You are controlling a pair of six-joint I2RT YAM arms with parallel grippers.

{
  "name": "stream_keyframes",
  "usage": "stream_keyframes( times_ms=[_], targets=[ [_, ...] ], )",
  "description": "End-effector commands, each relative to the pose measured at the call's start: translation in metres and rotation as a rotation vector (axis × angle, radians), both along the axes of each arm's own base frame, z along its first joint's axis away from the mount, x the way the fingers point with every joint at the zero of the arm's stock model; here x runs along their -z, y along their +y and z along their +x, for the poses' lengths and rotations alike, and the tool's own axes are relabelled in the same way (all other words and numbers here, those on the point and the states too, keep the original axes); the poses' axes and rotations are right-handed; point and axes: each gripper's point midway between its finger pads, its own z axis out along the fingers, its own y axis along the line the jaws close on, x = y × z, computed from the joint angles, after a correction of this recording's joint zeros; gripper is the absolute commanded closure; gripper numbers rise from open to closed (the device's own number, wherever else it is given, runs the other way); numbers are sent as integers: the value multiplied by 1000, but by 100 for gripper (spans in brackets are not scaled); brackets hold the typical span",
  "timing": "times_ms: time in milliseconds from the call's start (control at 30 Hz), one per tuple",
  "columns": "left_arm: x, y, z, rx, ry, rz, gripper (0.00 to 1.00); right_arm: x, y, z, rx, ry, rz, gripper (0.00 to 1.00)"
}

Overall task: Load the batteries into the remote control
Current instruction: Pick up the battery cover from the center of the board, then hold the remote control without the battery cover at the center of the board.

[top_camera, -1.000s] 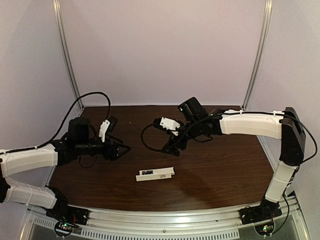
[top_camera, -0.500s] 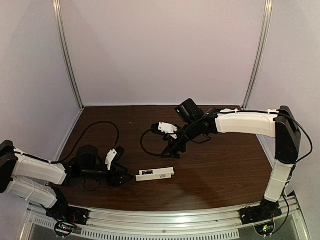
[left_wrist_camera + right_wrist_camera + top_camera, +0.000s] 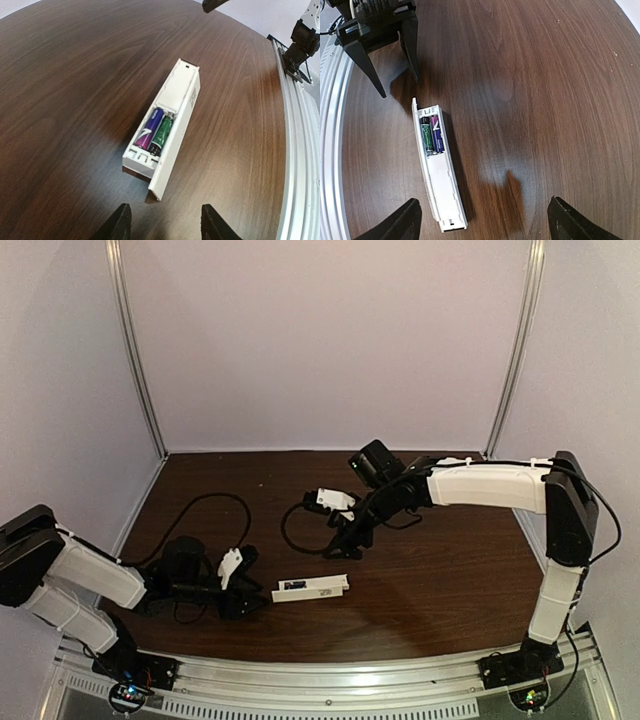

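Left gripper low near the table, jaws apart — empty; right gripper raised, spread wide.

The remote control lies flat on the dark wooden table, near the front edge, its length running left to right. A small dark patch shows close to its left end. The left arm reaches in low from the left, and the left gripper sits down at table level just beside the remote's left end. The right arm stretches across from the right, and the right gripper hangs beyond the remote, apart from it. A black cable loops beside the right gripper.
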Motion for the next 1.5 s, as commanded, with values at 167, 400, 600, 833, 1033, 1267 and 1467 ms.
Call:
stream_keyframes(
  times_ms=[167,400,600,833,1033,1267,1467],
  targets=[
    [0,-14,13,51,-70,11,54,7,0,2,-11,20,-29,12],
    [8,-22,15,81,-54,23,56,9,-2,2,-10,21,-42,13],
    [12,-26,16,98,-46,15,70,10,-2,3,-11,22,-46,13],
    [15,-31,12,136,-32,3,82,13,-4,4,-5,20,-61,13],
    [-1,-38,7,161,9,-45,100,2,-8,9,19,-13,-55,14],
    [-33,-40,24,1,153,-43,100,-26,-13,19,60,-106,-29,13],
    [-48,-49,16,29,374,-30,100,-29,-13,15,35,-123,-49,13]
  ],
)
